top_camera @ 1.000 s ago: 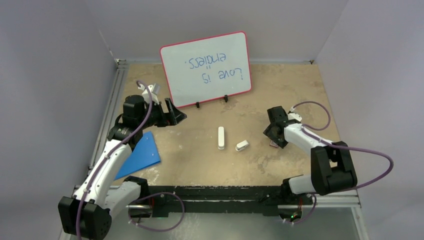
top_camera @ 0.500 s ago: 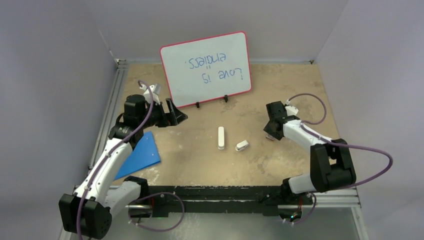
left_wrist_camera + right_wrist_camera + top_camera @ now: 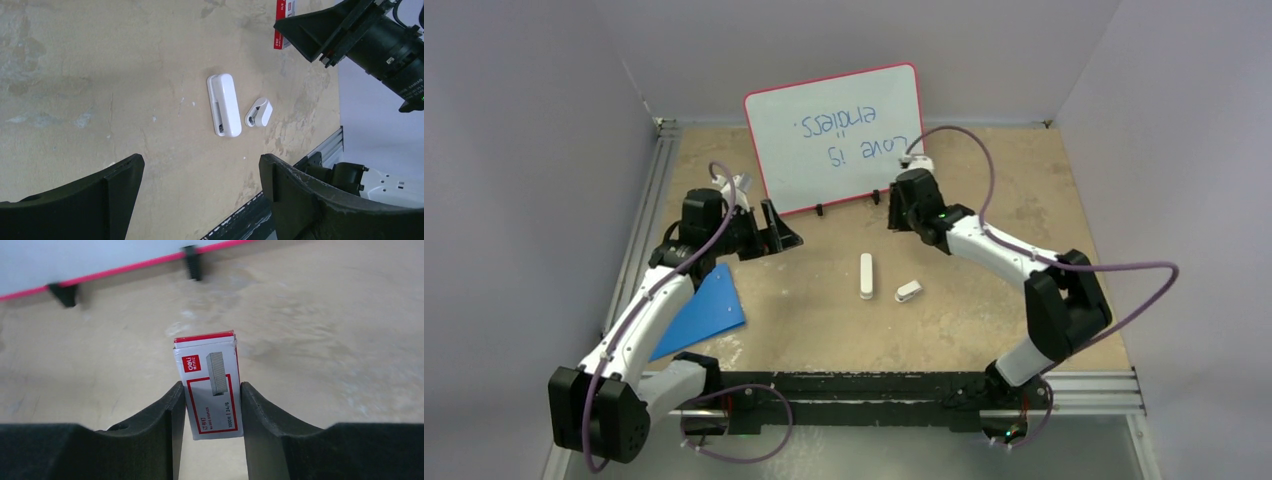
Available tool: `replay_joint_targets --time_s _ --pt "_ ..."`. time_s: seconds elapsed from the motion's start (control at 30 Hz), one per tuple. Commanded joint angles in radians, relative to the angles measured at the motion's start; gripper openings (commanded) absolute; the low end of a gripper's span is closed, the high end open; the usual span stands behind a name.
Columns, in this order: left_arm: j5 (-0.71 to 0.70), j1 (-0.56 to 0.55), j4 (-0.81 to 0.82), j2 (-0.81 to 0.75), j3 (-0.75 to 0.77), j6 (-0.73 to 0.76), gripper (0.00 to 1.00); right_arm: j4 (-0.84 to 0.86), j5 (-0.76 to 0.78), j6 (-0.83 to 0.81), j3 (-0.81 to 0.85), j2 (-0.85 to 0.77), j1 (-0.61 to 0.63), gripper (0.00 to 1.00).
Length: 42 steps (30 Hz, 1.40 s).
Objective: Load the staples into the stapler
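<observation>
Reaching forward, right fingers (image 3: 161,432) pinching box (image 3: 211,386)

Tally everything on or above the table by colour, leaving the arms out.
White: 2 (stapler, stubby white piece)
Blue: 1 (sheet)
Red and white: 2 (whiteboard, staple box)
Total: 5

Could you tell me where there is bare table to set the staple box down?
The staple box would fit on bare tabletop between the blue sheet and the stapler, and along the near edge. The far right corner beside the whiteboard is bare. It is also bare around the stapler and small white piece.
</observation>
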Motion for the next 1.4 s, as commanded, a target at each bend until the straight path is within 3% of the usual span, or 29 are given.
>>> replay_joint_targets --time_s 0.0,0.2,0.6,0.87,1.2,1.37 --pt "-0.038 0.030 -0.084 0.013 0.020 -0.053 0.86 0.049 -0.075 -0.166 0.088 0.064 0.109 0.43" --pt "0.082 0.194 -0.125 0.018 -0.038 -0.067 0.85 0.060 -0.213 -0.238 0.105 0.085 0.272 0.42" --pt "0.287 0.200 -0.027 0.114 -0.156 -0.135 0.82 0.046 -0.276 -0.408 -0.009 0.037 0.525 0.46" --pt "0.397 0.197 0.246 0.165 -0.342 -0.221 0.64 0.093 -0.294 -0.490 -0.034 0.110 0.598 0.46" --pt "0.378 0.194 0.321 0.226 -0.391 -0.208 0.62 0.125 -0.253 -0.460 -0.047 0.197 0.604 0.61" --pt "0.363 0.175 0.332 0.225 -0.391 -0.205 0.62 0.145 -0.259 -0.457 -0.065 0.169 0.605 0.82"
